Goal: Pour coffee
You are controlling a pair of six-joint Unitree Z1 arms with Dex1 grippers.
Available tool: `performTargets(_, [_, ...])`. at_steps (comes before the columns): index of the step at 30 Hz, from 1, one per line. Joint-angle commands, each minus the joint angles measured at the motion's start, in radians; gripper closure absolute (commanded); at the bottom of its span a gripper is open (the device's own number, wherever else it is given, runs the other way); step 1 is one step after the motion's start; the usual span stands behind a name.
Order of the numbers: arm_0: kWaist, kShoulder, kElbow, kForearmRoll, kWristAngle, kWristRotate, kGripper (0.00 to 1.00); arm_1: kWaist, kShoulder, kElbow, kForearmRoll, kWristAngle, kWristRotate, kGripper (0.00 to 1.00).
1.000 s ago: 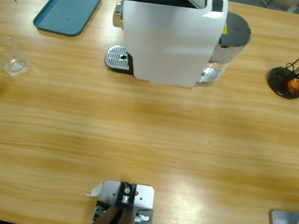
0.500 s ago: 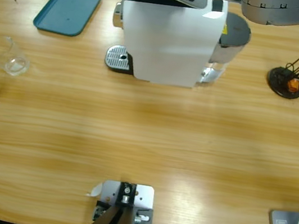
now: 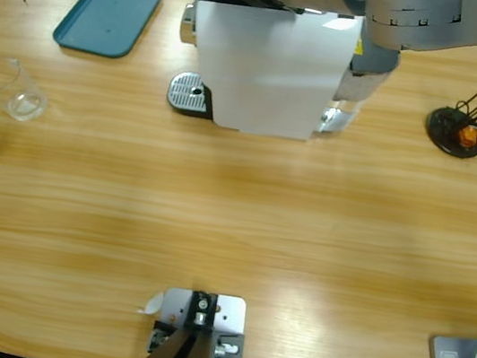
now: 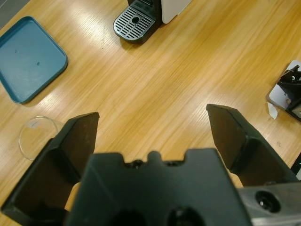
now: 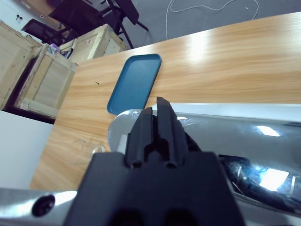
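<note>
My left gripper (image 4: pixel 153 136) hung above the table (image 4: pixel 188 80) with its jaws spread wide and nothing between them. The glass tumbler (image 4: pixel 35 136), on its side, lay just off my left jaw, close beside it; whether any coffee sat in it I could not make out. My right gripper (image 5: pixel 157 125) had its jaws pressed together over the coffee machine's chrome lever (image 5: pixel 244 136), far from the glass. So the left arm was much the nearer, and I judged a short sideways shift would bring the tumbler between its jaws.
</note>
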Motion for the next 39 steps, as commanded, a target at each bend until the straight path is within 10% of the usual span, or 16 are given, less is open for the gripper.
performTargets(1, [0.007, 0.011, 0.024, 0.012, 0.019, -0.007, 0.013, 0.029, 0.212, 0.105, 0.119, 0.027, -0.012, 1.0])
performTargets(9, [0.007, 0.004, 0.02, 0.007, 0.055, -0.012, 0.01, 0.029, 0.082, 0.095, 0.122, 0.035, -0.279, 1.0])
performTargets(10, [0.007, 0.0, 0.019, 0.004, 0.074, -0.035, 0.006, 0.029, 0.039, 0.091, 0.152, 0.038, -0.347, 0.707])
performTargets(11, [0.007, -0.005, 0.019, -0.007, 0.088, -0.077, 0.004, 0.028, -0.01, 0.088, 0.158, 0.036, -0.414, 0.147])
performTargets(12, [0.007, -0.009, 0.021, -0.024, 0.098, -0.139, 0.004, 0.028, -0.063, 0.087, 0.16, 0.037, -0.477, 0.005])
performTargets(20, [0.044, -0.006, 0.024, -0.098, 0.364, -0.285, 0.004, 0.028, -0.345, 0.083, 0.309, 0.152, -0.595, 0.0])
performTargets(27, [0.257, 0.078, 0.054, -0.123, 0.381, -0.449, 0.004, 0.039, -0.476, 0.172, 0.429, 0.179, -0.615, 0.0])
performTargets(39, [0.266, 0.256, 0.285, -0.473, 0.396, -0.516, 0.077, 0.039, -0.471, 0.238, 0.401, 0.183, -0.585, 0.0])
